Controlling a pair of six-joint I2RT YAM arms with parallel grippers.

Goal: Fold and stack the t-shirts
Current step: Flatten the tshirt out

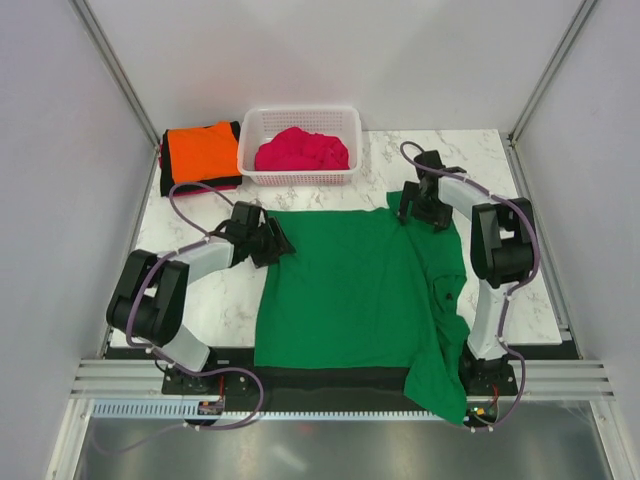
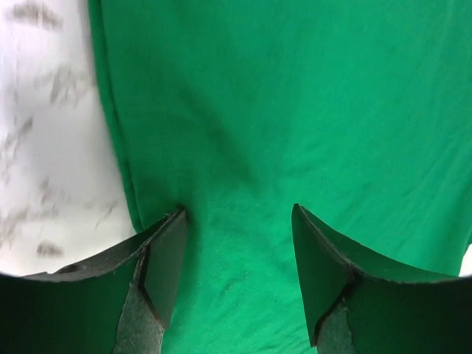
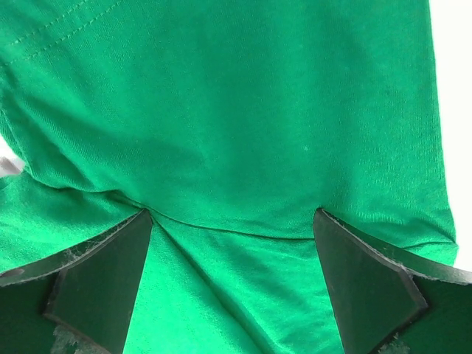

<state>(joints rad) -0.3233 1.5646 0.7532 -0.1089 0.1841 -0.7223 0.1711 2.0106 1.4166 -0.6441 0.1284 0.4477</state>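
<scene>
From above, a marble counter between pale walls carries the green t-shirt spread flat, neck rightward, long axis crosswise. Left wrist: left gripper gapes over its edge. Right wrist: right gripper gapes over folded cloth.

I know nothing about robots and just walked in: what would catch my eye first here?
The bright green t-shirt stands out, spread flat across the middle of the marble-patterned table, its near right part drooping over the edge. The left gripper and right gripper sit open at its two far corners. Behind, a white lattice basket holds a crumpled magenta-pink t-shirt, with a folded orange t-shirt to its left.
</scene>
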